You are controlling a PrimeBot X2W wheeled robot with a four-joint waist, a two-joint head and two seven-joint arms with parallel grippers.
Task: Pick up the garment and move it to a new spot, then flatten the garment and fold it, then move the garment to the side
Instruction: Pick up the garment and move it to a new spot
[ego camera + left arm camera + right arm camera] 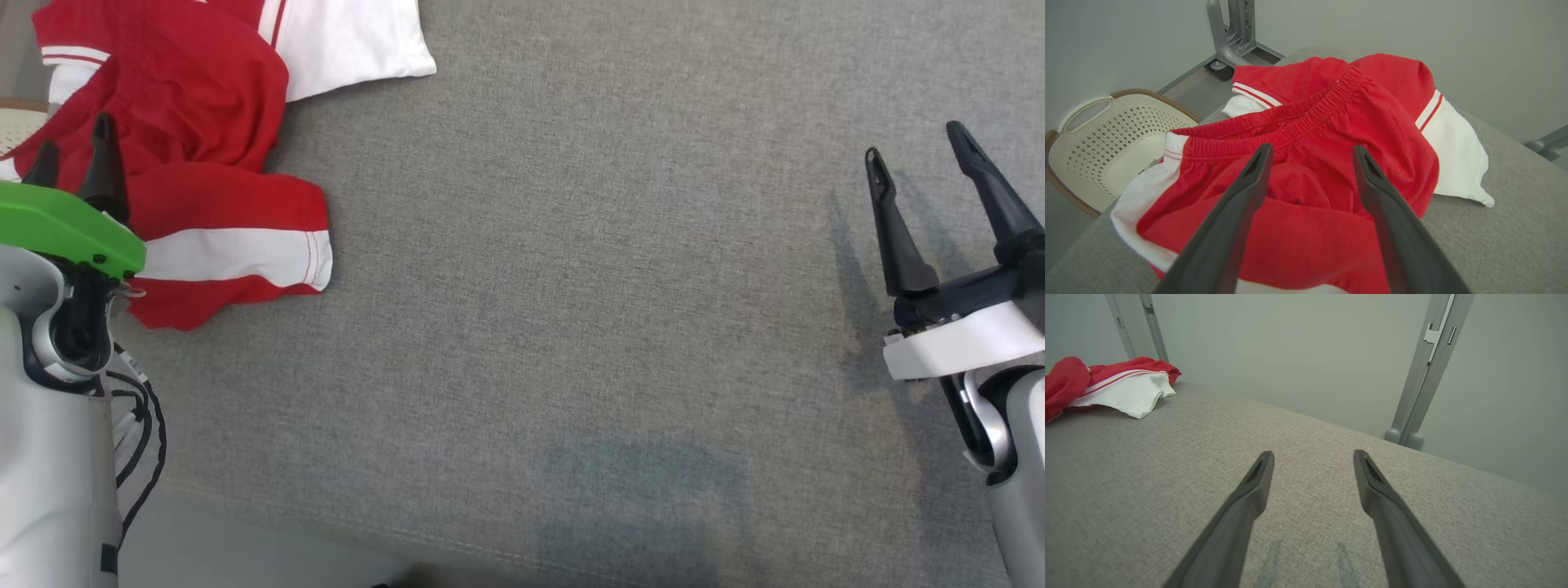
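The garment is a crumpled heap of red cloth with white panels and stripes, lying at the far left corner of the grey padded surface. In the left wrist view its elastic waistband bunches up just past the fingertips. My left gripper hovers over the heap's near left part, open, with nothing between its fingers. My right gripper stands open far to the right over bare fabric, well away from the garment.
A cream perforated laundry basket sits on the floor beyond the surface's left edge. Grey metal frame legs stand behind the surface against the wall. The surface's front edge runs along the bottom of the head view.
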